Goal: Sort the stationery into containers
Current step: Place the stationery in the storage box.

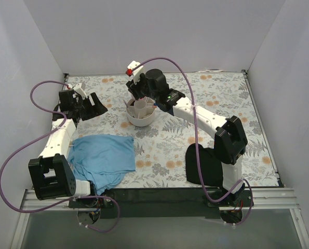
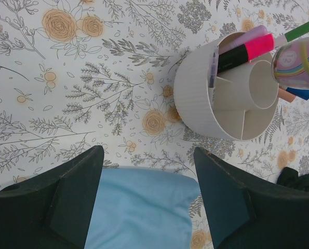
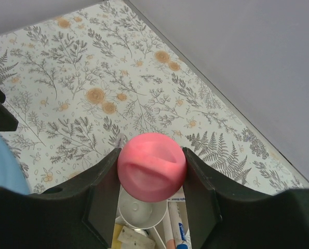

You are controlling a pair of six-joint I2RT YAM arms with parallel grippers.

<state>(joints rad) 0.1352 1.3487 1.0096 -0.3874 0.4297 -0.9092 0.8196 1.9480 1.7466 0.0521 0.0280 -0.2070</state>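
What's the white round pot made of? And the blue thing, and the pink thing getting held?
The white desk organiser looks like hard matte plastic: finely ribbed wall, thin moulded dividers. The blue cloth seems to be soft fabric: it lies rumpled in folds. The pink tube looks like smooth plastic with a dull sheen, possibly rubbery; hard to tell.

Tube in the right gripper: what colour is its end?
Plain pink. The tube, clamped in the right gripper, shows best in the right wrist view.
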